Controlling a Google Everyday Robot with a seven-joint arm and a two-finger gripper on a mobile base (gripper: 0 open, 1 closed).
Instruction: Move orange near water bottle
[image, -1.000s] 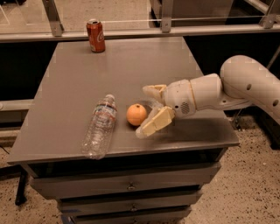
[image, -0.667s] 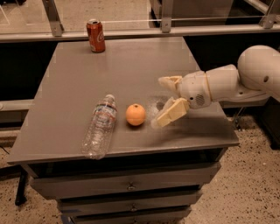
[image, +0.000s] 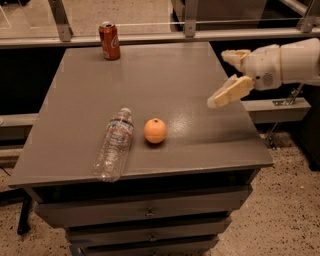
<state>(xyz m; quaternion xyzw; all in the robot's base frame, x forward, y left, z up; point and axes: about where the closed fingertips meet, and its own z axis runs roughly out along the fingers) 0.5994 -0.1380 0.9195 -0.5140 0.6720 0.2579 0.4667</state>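
One orange (image: 155, 130) lies near the front edge of the worktop (image: 170, 75), just beside the water bottle (image: 114, 145), which lies on its side. The gripper (image: 219, 79) hangs over the right edge, fingers spread and empty. A red can (image: 109, 41) stands at the back edge.

Small round orange (image: 155, 130), dark stem dimple on top, resting free, well left of and nearer the camera than the gripper (image: 218, 79) hanging at the right with fingers (image: 231, 91) spread apart. Clear crinkled water bottle (image: 114, 145), lying on its side, white cap pointing away, pale label toward the cap end. Farther left of the gripper than the orange, just beside the fruit, not touching.
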